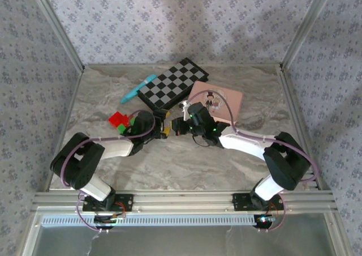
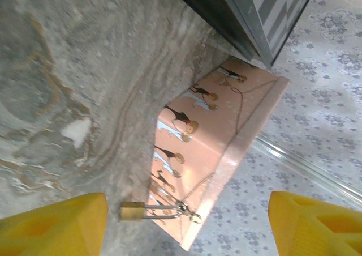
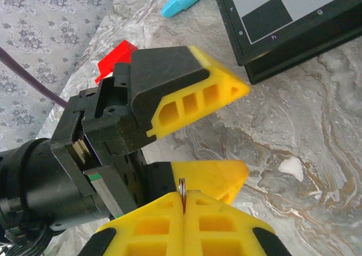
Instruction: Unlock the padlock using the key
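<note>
The small brass padlock [image 2: 132, 210] lies against the marble table beside the pink tin [image 2: 215, 137]. Its long silver shackle leads to a little ring and a thin chain running over the tin. My left gripper [image 2: 188, 216] is open, its yellow fingers [image 2: 56, 225] wide on either side of the padlock and not touching it. From the right wrist I see that open left gripper [image 3: 246, 128] straight ahead. My right gripper [image 3: 184, 196] is shut on a thin metal edge, the part of the key [image 3: 182, 185] that shows. From above, both grippers [image 1: 164, 126] [image 1: 180, 124] meet tip to tip at mid-table.
A folded chessboard [image 1: 172, 83] lies behind the grippers with a blue marker [image 1: 137, 88] to its left. Red and green blocks [image 1: 119, 120] sit beside the left wrist. The pink tin [image 1: 218, 100] is right of the chessboard. Patterned walls enclose the table.
</note>
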You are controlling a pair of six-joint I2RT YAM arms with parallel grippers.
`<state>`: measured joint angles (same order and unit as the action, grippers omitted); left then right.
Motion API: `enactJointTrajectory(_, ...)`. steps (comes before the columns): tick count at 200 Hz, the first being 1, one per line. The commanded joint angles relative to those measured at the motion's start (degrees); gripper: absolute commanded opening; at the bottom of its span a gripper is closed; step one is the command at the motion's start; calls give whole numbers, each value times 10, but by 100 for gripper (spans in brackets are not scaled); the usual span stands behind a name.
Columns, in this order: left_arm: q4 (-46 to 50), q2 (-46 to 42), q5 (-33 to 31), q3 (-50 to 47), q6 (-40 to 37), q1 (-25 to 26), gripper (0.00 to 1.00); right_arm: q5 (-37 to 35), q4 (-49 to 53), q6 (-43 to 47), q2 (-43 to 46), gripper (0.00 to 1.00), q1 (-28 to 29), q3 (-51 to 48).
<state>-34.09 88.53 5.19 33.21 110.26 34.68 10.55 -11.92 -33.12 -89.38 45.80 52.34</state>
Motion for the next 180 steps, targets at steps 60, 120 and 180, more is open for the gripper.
enactJointTrajectory(60, -43, -30, 19, 8, 64, 6, 68, 16, -56, 14, -21, 0, 3, 9)
enactJointTrajectory(120, -17, -38, 2, 0, 55, 5, 42, 16, -49, 17, -4, 0, -1, 5)
enactJointTrajectory(180, 8, -39, -4, 0, 51, 5, 24, 16, -45, 18, 26, 0, -7, -8)
